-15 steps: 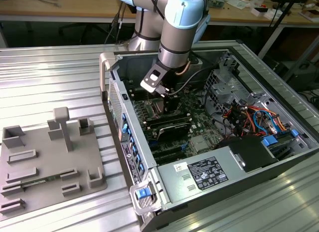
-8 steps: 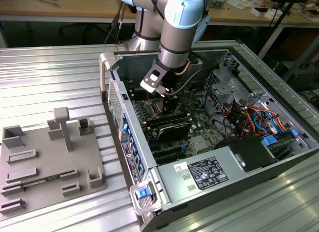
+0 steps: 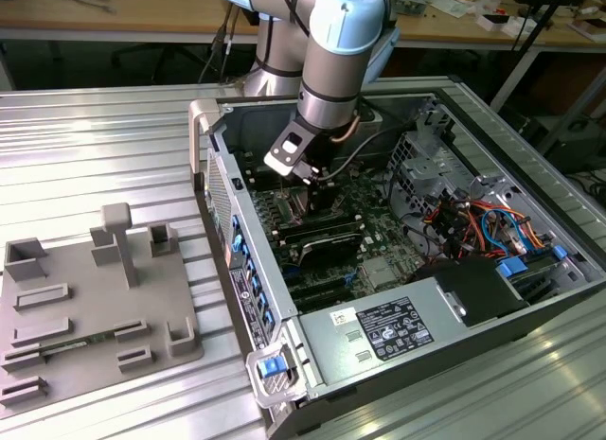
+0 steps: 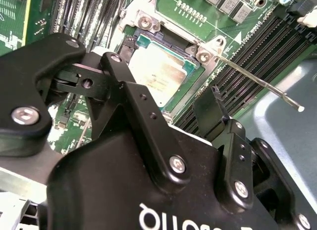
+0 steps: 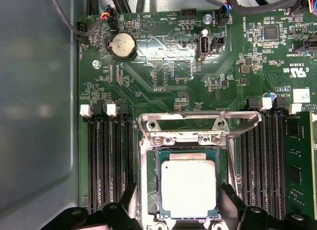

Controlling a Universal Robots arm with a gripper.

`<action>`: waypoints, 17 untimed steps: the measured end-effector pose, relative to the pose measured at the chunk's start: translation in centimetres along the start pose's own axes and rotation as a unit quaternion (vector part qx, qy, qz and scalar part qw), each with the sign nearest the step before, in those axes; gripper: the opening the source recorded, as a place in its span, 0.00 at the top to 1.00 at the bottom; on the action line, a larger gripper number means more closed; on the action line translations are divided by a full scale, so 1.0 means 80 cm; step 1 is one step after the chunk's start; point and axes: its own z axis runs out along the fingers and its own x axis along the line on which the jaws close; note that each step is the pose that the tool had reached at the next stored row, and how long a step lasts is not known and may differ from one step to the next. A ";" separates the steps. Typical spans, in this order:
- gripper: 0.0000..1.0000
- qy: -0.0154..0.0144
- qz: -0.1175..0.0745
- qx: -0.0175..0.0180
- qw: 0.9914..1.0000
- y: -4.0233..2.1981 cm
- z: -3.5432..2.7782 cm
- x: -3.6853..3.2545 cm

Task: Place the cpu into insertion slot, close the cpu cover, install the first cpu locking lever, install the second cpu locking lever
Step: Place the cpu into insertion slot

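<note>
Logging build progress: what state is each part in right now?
cpu: seated flat in the slot.
slot: filled by the cpu.
cover: looks open, not down over the cpu.
lever: unlatched, its end sticking out free.
end effector: open, empty, fingers on either side of the cpu.

Exterior view high, oblique, both wrist views close above cpu [image 5: 188, 188]
</note>
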 end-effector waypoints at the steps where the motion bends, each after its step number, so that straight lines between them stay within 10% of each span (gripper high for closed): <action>1: 0.24 0.000 0.000 0.000 1.000 0.0000 0.0001 0.0003; 8: 0.24 -0.001 0.000 0.000 1.000 0.0000 0.0004 0.0009; 17: 0.24 -0.015 -0.001 0.000 1.000 0.0014 -0.0076 0.0009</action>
